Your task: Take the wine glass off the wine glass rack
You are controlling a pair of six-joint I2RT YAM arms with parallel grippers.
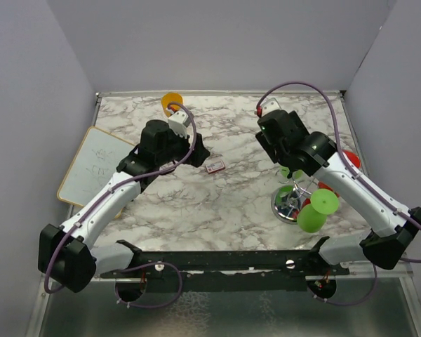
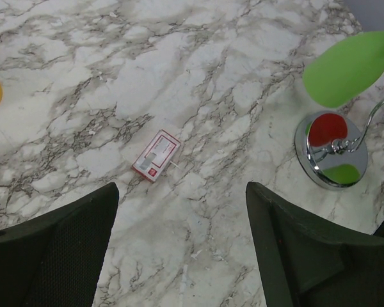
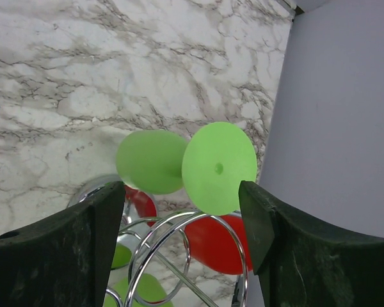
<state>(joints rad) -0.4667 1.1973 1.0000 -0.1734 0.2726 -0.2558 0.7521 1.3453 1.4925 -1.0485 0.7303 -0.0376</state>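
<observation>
The chrome wire wine glass rack (image 1: 292, 203) stands at the right of the marble table, its round base also in the left wrist view (image 2: 331, 150). A green wine glass (image 1: 316, 210) hangs on it and juts out sideways. In the right wrist view its foot disc (image 3: 219, 167) and bowl (image 3: 151, 161) sit just above the wire rings (image 3: 183, 218). A red glass (image 3: 227, 246) hangs behind. My right gripper (image 3: 181, 192) is open, hovering over the rack (image 1: 289, 170), one finger on each side of the green glass without touching it. My left gripper (image 1: 198, 151) is open and empty over mid-table.
A small red and white card (image 1: 215, 167) lies mid-table, also below my left gripper (image 2: 157, 155). An orange object (image 1: 172, 102) sits at the back. A whiteboard (image 1: 98, 165) lies at the left edge. The right wall (image 3: 339, 115) is close to the rack.
</observation>
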